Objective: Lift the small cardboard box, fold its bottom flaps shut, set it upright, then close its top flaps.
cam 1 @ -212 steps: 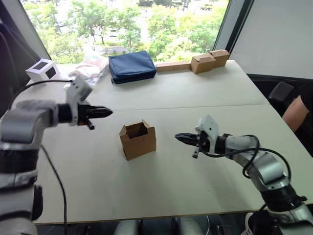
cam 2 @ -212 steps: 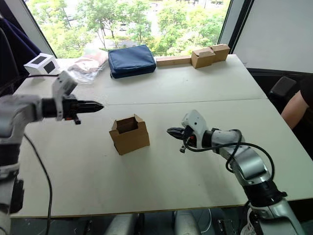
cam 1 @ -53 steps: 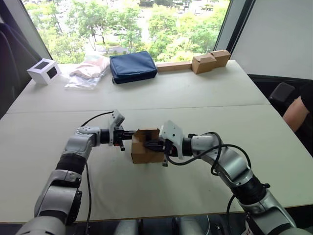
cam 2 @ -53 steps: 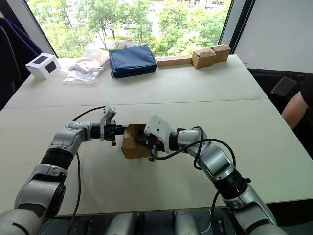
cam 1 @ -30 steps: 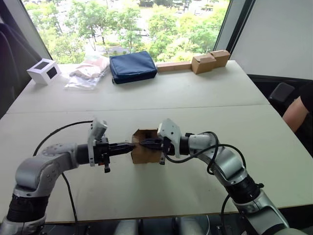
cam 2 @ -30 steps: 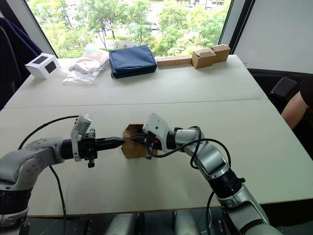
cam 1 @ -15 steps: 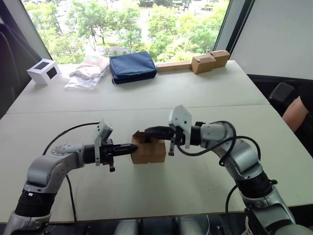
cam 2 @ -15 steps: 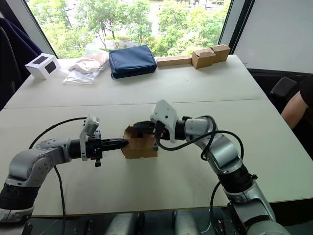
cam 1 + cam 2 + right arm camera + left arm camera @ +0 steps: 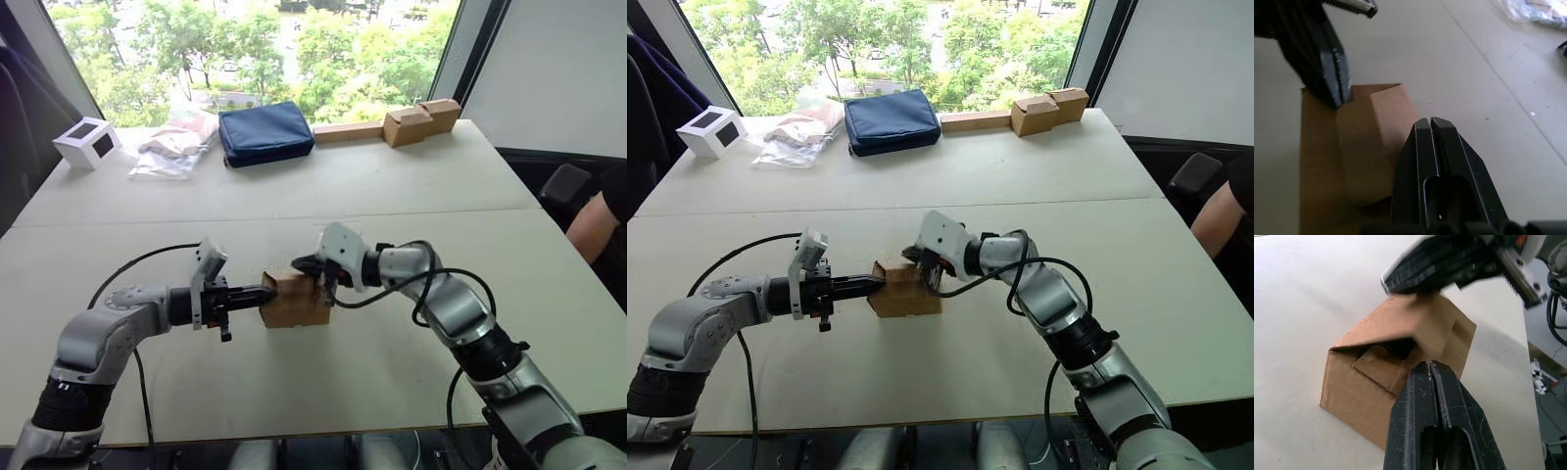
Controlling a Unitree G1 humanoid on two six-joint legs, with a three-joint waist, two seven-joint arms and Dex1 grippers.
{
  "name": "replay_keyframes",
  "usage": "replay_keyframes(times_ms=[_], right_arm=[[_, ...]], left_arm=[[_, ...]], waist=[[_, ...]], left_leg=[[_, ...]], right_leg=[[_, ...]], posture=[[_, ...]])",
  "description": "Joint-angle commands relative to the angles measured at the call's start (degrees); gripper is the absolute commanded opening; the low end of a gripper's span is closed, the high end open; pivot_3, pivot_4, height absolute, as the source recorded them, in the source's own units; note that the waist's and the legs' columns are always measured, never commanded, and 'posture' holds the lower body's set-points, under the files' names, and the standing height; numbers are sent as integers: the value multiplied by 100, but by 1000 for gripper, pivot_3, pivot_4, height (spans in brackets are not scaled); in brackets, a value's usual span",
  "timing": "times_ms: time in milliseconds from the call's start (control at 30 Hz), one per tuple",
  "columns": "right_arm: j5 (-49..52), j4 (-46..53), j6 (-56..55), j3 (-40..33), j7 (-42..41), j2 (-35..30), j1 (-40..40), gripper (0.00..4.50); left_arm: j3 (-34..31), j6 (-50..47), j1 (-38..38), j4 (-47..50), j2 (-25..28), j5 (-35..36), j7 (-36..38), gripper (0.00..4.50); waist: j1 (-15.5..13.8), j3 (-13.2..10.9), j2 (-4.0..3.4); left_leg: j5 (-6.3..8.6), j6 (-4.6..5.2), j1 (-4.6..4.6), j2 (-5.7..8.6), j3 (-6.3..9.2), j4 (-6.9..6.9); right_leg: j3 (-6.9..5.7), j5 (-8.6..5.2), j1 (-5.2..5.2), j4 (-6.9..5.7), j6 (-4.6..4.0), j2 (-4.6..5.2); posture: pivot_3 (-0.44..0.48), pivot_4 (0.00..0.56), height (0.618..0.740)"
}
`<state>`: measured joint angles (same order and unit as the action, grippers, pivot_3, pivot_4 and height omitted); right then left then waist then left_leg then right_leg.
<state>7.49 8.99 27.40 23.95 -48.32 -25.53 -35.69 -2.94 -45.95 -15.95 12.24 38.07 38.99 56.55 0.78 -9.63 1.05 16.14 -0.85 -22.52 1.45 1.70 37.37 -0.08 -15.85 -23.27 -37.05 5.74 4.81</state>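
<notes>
The small cardboard box (image 9: 296, 304) stands upright at the middle of the near table. Its top flaps (image 9: 1420, 320) are partly folded down; one lies over the opening, and a gap still shows a lower flap (image 9: 1376, 366) inside. My left gripper (image 9: 266, 292) is shut and empty, its tip against the box's left side near the top edge. Coming from the right, my right gripper (image 9: 310, 266) is also shut, with its tip on the top flap (image 9: 1391, 105). In the right wrist view the left gripper (image 9: 1334, 68) stands at the box's far edge.
At the back of the far table lie a navy bag (image 9: 265, 132), a clear plastic packet (image 9: 176, 147), a white cube with a black face (image 9: 88, 143) and paler tan cardboard blocks (image 9: 421, 119) with a long strip (image 9: 347, 132). A person's arm (image 9: 598, 220) shows at the right edge.
My right gripper has come in from the right of the box onto its top, and a top flap has folded lower. The left gripper has come down and across to the box.
</notes>
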Motion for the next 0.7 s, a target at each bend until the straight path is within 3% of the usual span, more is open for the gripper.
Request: replay_keyframes(times_ms=[33, 233, 700], right_arm=[[30, 552, 73, -38, -144, -81, 56, 0], [18, 678, 168, -100, -94, -53, 194, 0], [274, 1133, 152, -445, -4, 12, 248, 0]], left_arm=[[-158, 15, 54, 109, 61, 60, -67, 29], [-663, -169, -253, -66, -77, 545, -252, 29], [262, 630, -930, -1011, -545, -477, -311, 29]], waist=[[2, 0, 0], [-1, 0, 1], [-6, 1, 2]], left_leg=[[0, 0, 1, -1, 1, 0], [0, 0, 2, -3, 1, -2], [-5, -9, 2, 1, 1, -2]], right_leg=[[0, 0, 0, 0, 0, -1], [0, 0, 0, 0, 0, -3], [-5, 0, 1, 0, 0, -12]], posture=[[0, 150, 737], [0, 150, 737], [0, 150, 737]])
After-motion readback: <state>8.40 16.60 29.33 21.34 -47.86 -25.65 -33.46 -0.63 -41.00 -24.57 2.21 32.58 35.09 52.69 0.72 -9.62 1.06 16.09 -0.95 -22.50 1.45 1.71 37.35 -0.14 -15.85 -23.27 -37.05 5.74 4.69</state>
